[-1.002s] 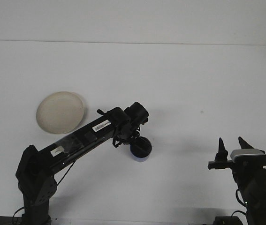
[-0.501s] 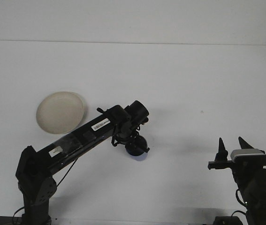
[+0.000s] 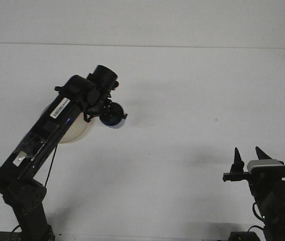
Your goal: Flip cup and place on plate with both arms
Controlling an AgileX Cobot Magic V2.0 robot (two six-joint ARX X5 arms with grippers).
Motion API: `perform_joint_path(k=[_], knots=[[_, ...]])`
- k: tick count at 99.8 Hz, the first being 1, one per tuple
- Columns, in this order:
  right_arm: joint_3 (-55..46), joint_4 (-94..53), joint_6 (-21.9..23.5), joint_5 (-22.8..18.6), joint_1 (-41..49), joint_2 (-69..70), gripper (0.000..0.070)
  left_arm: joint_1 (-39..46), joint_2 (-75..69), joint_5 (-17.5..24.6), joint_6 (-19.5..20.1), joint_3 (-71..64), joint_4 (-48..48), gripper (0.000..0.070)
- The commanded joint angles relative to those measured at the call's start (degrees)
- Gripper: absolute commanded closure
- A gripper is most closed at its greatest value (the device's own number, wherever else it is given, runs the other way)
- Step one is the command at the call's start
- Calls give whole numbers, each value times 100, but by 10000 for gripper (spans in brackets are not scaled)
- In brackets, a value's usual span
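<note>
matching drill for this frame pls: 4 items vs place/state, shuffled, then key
Items:
1. cup
2. plate
3. left gripper
4. right gripper

Place/state:
A. bottom right, fingers apart, nothing between them
B. dark, lifted off the table
C. cream, partly hidden behind the left arm
D. shut on the cup, beside the plate

Pairs: 1-B, 2-C, 3-D, 4-A
</note>
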Motion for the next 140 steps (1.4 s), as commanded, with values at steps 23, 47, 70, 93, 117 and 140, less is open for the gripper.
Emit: perform_joint_path(k=[23,47,70,93,117,140], knots=[[55,52,42,0,9,28,285,1517,107,-50,-11,118,-55,691],[55,55,42,0,9,28,285,2188,107,-50,7,-107,-48,691],[55,52,42,0,7,28,285,2509,107,-50,7,-645,345,691],[55,52,42,0,9,28,285,2734,122,-48,24,-1108,796,691],[55,52,42,0,7,28,285,2870,223,-44,22,-1113,916,691],[55,50,42,0,7,28,285,2870,485,4,22,-1113,883,689]])
